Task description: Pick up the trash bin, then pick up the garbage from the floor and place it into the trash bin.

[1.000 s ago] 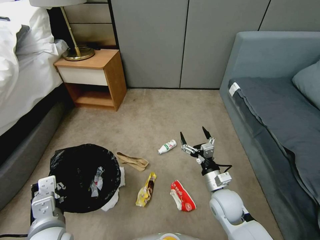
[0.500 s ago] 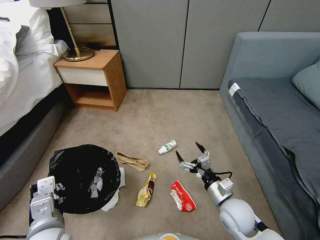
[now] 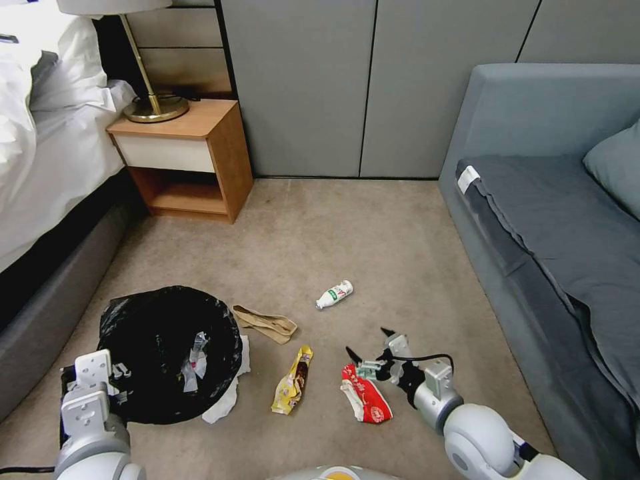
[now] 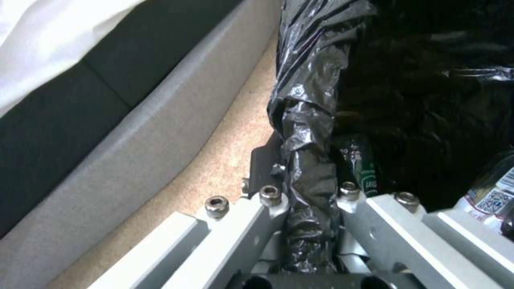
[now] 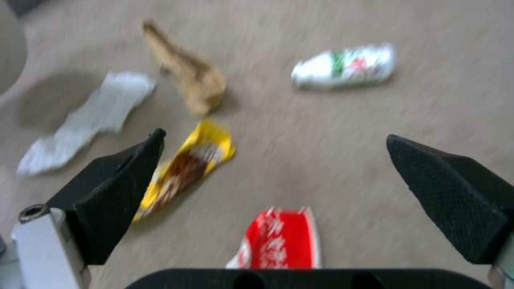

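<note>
Nearest to us, our left gripper [image 3: 113, 380] is clamped on the near rim of the trash bin [image 3: 170, 353]; in the left wrist view the crinkled black liner is pinched tight between its metal fingers [image 4: 375, 208]. We judge that this hold keeps the bin's mouth open and close beside the litter. The liner is thin, glossy film, folded over the rim in soft creases, and some scraps and a labelled bottle [image 4: 495, 192] already lie inside it. A white paper scrap [image 3: 230, 393] pokes out from under the bin's right side.

Our right gripper [image 3: 373, 350] hangs low over the carpet with its jaws spread wide, its black, textured, wedge-shaped fingertips [image 5: 449, 188] well apart and holding nothing. It sits just beyond the upper end of the red snack wrapper [image 3: 365, 393], which reads to us as the approach to a pick. That wrapper is a flattened, crumpled foil pouch with white print, so it should give little height to pinch.

A little to the left lies the yellow snack wrapper [image 3: 292, 380], also flat, shiny and creased. Farther on, the crumpled brown paper bag [image 3: 265, 323] lies near the bin's rim, matt and limp. Beyond that, the small white plastic bottle [image 3: 335, 294] with its green and red label rests on its side, smooth and round, so it may roll. All of it sits on short, beige carpet [image 3: 320, 233].
</note>
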